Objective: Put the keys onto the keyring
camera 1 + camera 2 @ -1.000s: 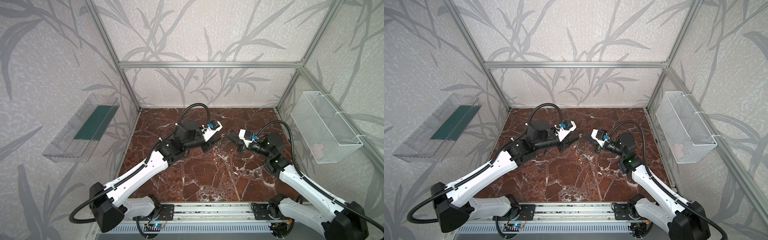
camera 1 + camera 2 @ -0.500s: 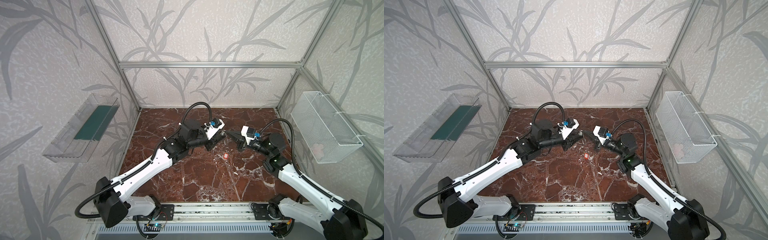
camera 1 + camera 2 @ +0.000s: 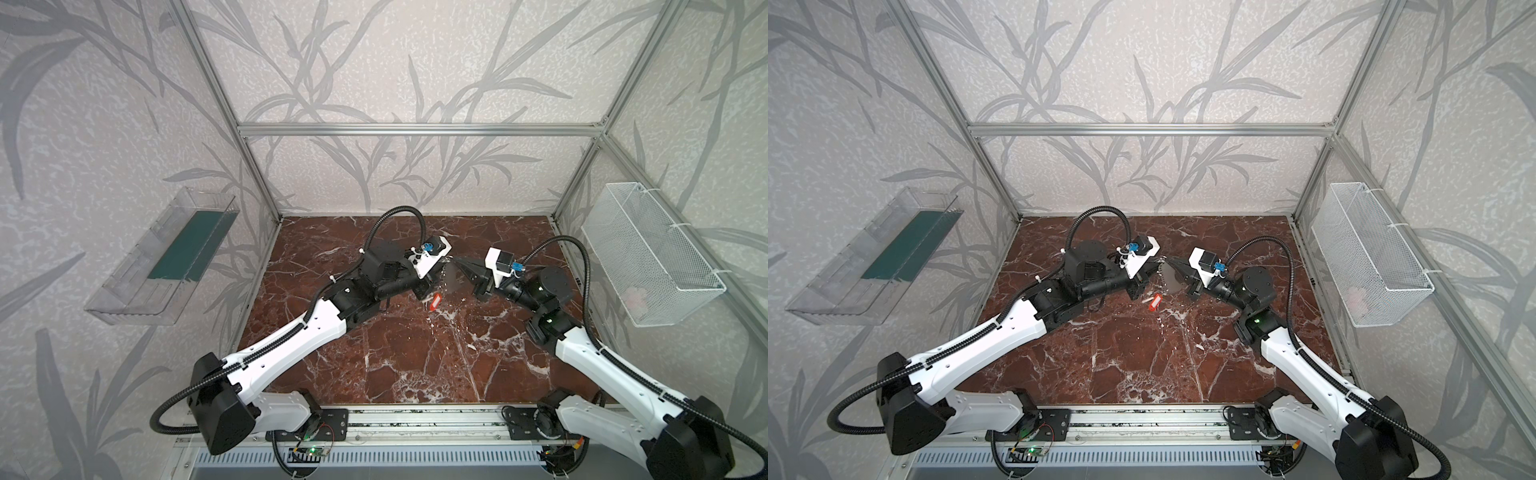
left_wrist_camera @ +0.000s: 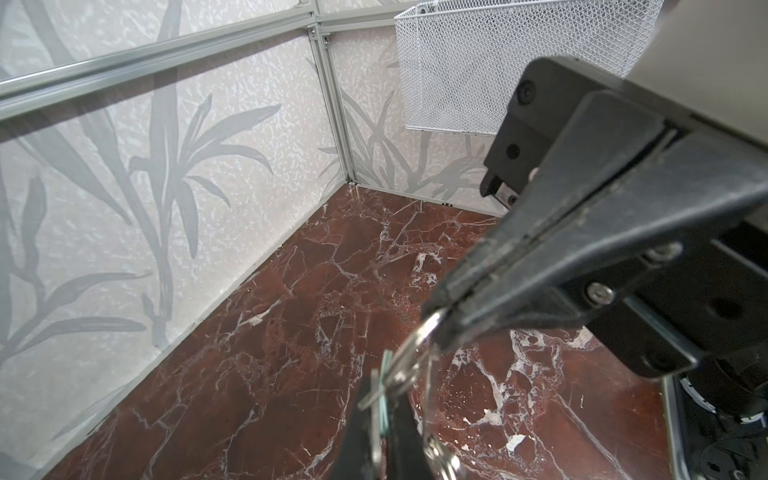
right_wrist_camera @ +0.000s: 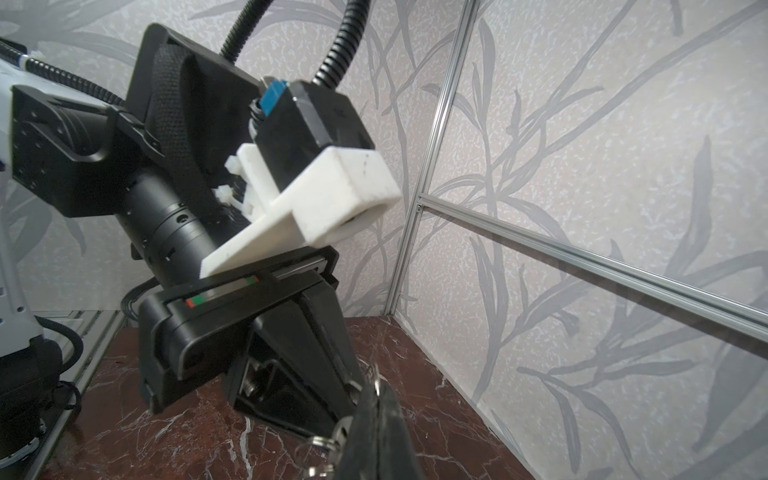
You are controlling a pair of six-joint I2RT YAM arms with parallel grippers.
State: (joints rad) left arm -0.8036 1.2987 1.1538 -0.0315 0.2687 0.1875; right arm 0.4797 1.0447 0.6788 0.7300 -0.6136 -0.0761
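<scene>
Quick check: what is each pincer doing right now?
Left pincer: closed; thin metal sits at its tips, but whether it is gripped cannot be told.
Right pincer: closed on the keyring.

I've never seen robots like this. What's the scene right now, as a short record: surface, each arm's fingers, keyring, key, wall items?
Surface: red marble table
Right fingers: closed on the keyring, holding it in the air
Left fingers: closed, tips meeting the keyring; whether they grip it is unclear
Red key: hangs in the air below the fingers, with the keyring
Basket: white wire, on the right wall
Tray: clear plastic, on the left wall
</scene>
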